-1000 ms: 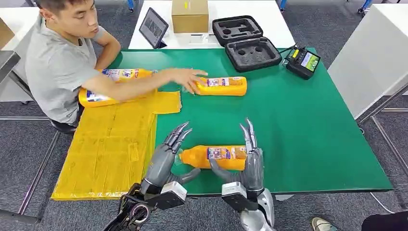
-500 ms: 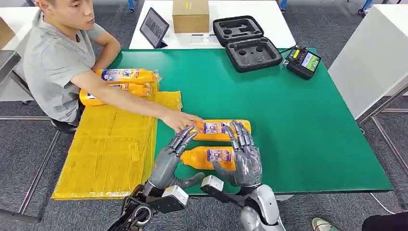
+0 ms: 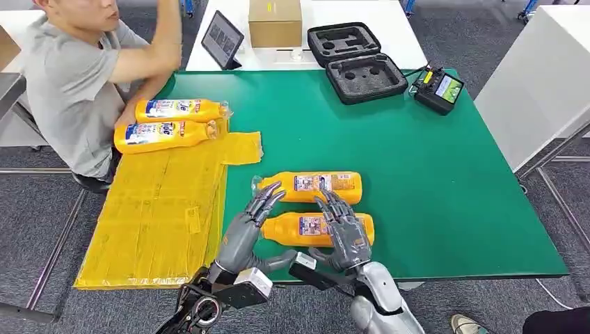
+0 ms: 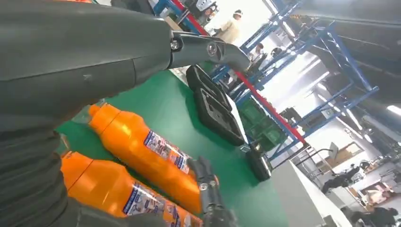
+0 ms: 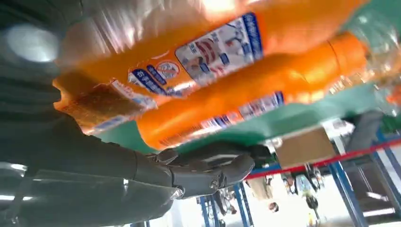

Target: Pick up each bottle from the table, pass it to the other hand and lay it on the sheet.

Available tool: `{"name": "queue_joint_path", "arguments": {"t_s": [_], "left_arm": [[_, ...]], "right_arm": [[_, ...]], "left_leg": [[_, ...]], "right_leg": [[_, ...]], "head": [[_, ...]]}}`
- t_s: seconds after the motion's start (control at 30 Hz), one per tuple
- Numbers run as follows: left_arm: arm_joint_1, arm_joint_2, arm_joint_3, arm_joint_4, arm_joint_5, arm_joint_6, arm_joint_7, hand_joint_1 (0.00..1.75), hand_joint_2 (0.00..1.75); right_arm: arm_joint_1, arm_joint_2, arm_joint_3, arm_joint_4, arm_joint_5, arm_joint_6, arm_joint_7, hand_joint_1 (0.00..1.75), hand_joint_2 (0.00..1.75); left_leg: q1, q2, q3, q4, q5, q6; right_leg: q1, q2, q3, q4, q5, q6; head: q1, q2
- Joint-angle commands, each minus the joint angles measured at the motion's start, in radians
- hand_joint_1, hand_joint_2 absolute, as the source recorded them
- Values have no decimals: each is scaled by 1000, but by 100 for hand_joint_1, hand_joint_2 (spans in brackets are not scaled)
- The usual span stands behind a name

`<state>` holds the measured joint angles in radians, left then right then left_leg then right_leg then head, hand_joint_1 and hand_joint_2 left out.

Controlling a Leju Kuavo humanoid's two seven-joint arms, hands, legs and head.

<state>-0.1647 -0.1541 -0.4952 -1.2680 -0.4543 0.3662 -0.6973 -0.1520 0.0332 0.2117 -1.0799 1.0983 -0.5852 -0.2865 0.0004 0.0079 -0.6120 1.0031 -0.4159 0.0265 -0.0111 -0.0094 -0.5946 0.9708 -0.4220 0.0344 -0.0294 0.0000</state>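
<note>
person's arm (image 3: pixel 149 59) withdrawn | right hand (image 3: pixel 346 234) lowered onto near bottle (image 3: pixel 314 229)

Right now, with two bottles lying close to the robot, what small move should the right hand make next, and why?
Probably close the right hand around the nearer bottle and lift it a little. Its fingers already lie over that bottle's middle, the bottle rests flat on the green table, and the left hand waits open at the cap end. The second bottle lies close behind, so lift straight up.

Before me a green table (image 3: pixel 431 181) on grey carpet (image 3: pixel 42 209) — behind it a white table (image 3: pixel 389 35), and blue racking (image 4: pixel 340 85) beyond
</note>
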Motion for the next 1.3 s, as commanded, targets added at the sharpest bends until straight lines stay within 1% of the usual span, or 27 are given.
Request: {"name": "queue_joint_path", "arguments": {"t_s": [0.03,0.07,0.1,0.27,0.3,0.37,0.4,0.43,0.57,0.6,0.63,0.67,0.7,0.73,0.77,0.83,0.9,0.97,1.0,1.03,1.07,1.1,1.13,1.2,1.23,1.27,1.3], "left_arm": [[-41,14,-17,68,4,-3,-1,0,175],[-41,14,-17,68,4,-3,-1,0,175],[-43,16,-22,70,9,-1,-1,0,175],[-65,24,-50,87,33,9,-1,0,175],[-70,24,-52,93,38,12,-1,0,175],[-79,24,-53,102,41,14,-1,0,175],[-81,26,-52,104,44,18,-1,0,175],[-81,27,-50,105,46,21,-1,0,175],[-73,21,-44,102,44,23,-1,0,175],[-73,20,-43,101,44,23,-1,0,175],[-72,18,-43,100,43,21,-1,0,175],[-72,17,-42,99,42,19,-1,0,175],[-73,15,-42,101,40,15,-1,0,175],[-77,12,-42,105,39,11,-1,0,175],[-79,11,-42,107,38,10,-1,0,175],[-81,9,-42,110,37,8,-1,0,175],[-81,9,-42,110,37,8,-1,0,175],[-88,3,-40,118,35,0,-1,0,175],[-95,-2,-40,120,31,-6,-1,0,175],[-99,-4,-39,120,30,-9,0,0,175],[-106,-7,-40,117,26,-14,8,0,175],[-109,-9,-38,113,21,-18,18,0,175],[-109,-9,-38,113,21,-18,18,0,175],[-109,-9,-38,112,20,-19,19,0,175],[-103,-8,-33,110,14,-24,24,0,175],[-100,-8,-32,111,12,-25,24,0,175],[-97,-6,-31,112,10,-26,24,0,175]], "right_arm": [[-58,-24,33,120,5,14,12,0,175],[-58,-24,33,120,5,14,12,0,175],[-62,-25,34,130,17,15,22,0,175],[-92,-39,22,191,95,-10,69,0,175],[-95,-41,18,193,118,-7,85,0,175],[-95,-46,25,190,170,-10,129,0,175],[-91,-45,24,179,189,-4,154,0,175],[-85,-47,28,165,217,-4,181,0,175],[-59,-45,31,112,270,13,246,0,175],[-55,-45,31,104,276,14,252,0,175],[-48,-45,33,89,289,21,265,0,175],[-43,-43,29,78,291,30,272,0,175],[-39,-42,23,68,290,49,278,0,175],[-43,-40,15,78,282,79,282,0,175],[-46,-41,11,86,277,93,281,0,175],[-49,-42,9,92,276,99,281,0,175],[-49,-42,9,92,276,99,281,0,175],[-71,-39,-9,149,245,172,279,0,175],[-84,-44,-14,182,215,222,259,5,175],[-91,-49,-13,199,210,233,256,103,175],[-101,-56,-11,230,201,246,245,134,175],[-109,-58,-12,257,188,255,238,140,175],[-109,-58,-12,257,188,255,238,136,175],[-107,-58,-12,260,187,250,236,136,175],[-114,-57,-2,283,185,268,233,136,175],[-114,-58,0,288,184,276,235,140,175],[-112,-60,3,292,184,281,235,152,175]], "left_leg": [[0,0,4,-1,-1,-1],[0,0,2,-1,0,-1],[0,0,4,-1,-1,-1],[0,-1,5,0,-1,-2],[0,-1,3,-1,0,-1],[0,-1,4,-1,-1,-1],[0,0,2,-1,0,-1],[0,-1,4,-1,-1,-1],[0,-1,5,-1,-1,-1],[0,-1,3,-1,-1,-1],[0,-2,5,-1,-1,-1],[0,-1,3,0,-1,-1],[0,-1,5,0,-2,-2],[0,-1,3,0,-1,-1],[0,-2,5,0,-1,-1],[0,-1,3,0,0,-1],[0,-2,5,-1,-1,-1],[0,-2,6,0,-1,-1],[0,-1,5,-1,0,-1],[1,-2,6,0,-1,-1],[0,-2,5,-1,0,-1],[0,-2,5,0,0,-1],[1,-2,6,-1,0,-1],[0,-2,7,-1,0,-1],[1,-4,9,-1,0,-1],[0,-2,9,-1,0,-1],[1,-3,11,-1,1,-1]], "right_leg": [[0,1,4,-1,-1,-1],[0,1,2,-1,0,-1],[0,1,4,-1,-1,-1],[0,1,5,-1,-1,-1],[0,0,3,-1,0,-1],[0,0,4,-1,-1,-1],[0,0,2,-1,0,-1],[0,1,4,-1,-1,-1],[0,0,5,-1,-1,-1],[0,0,3,-1,-1,-1],[0,0,5,-1,-1,-1],[0,0,4,-1,-1,-1],[0,0,5,-1,-2,-1],[0,0,4,0,-1,-1],[0,0,5,0,-2,-1],[0,-1,3,-1,-1,-1],[0,-1,5,-1,-1,-1],[0,-1,6,-1,-1,-1],[0,-1,5,-1,-1,-1],[1,-1,6,-1,-1,-1],[0,0,6,-1,0,-1],[0,-1,5,-1,0,-1],[1,-1,6,-2,0,-1],[0,-1,6,-2,0,-1],[1,-2,8,-2,0,-1],[1,-1,8,-2,0,-1],[1,-2,10,-3,0,-1]], "head": [[0,0],[0,0],[0,0],[0,0],[0,0],[0,0],[0,0],[0,0],[0,0],[0,0],[0,0],[0,0],[0,0],[0,0],[0,0],[0,0],[0,0],[0,0],[0,0],[0,0],[0,0],[0,0],[0,0],[0,0],[0,0],[0,0],[0,0]]}}
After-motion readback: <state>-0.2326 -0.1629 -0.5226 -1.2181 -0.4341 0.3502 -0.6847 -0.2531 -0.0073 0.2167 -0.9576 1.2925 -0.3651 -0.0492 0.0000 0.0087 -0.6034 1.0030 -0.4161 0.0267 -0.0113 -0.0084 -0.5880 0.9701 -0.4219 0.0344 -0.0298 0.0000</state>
